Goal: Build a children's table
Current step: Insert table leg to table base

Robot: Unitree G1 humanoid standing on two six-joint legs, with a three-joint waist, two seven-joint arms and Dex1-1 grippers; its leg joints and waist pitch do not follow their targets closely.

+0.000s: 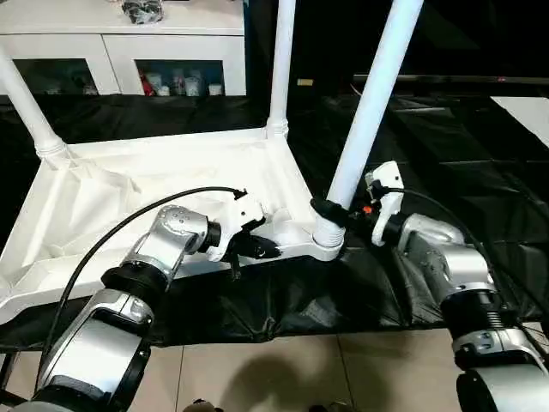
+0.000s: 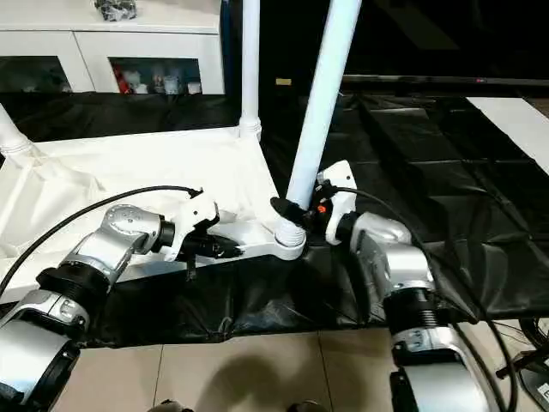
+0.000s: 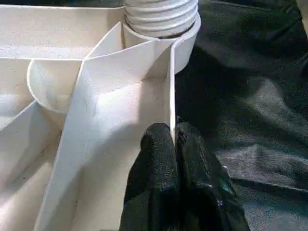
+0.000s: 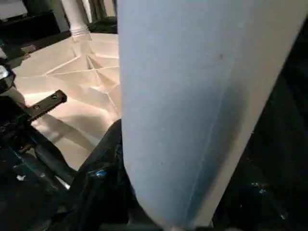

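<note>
The children's table lies upside down on black cloth, its white ribbed tabletop (image 1: 129, 197) facing up. Two white legs (image 1: 281, 60) (image 1: 26, 103) stand in the far corner sockets. A third leg (image 1: 369, 112) leans slightly in the near right socket (image 1: 328, 236). My right gripper (image 1: 334, 210) is shut around this leg just above the socket; one black finger (image 4: 103, 159) hugs the tube (image 4: 192, 96). My left gripper (image 1: 262, 249) is shut on the tabletop's thin near rim (image 3: 172, 86), close to that same corner, with a finger (image 3: 156, 163) on each side of the wall.
A white cabinet (image 1: 120, 43) with glass doors stands behind the table, a dark object (image 1: 141, 9) on top. The black cloth (image 1: 429, 146) spreads to the right. Beige floor tiles (image 1: 283, 369) show in front, and a white surface (image 1: 527, 112) at the far right.
</note>
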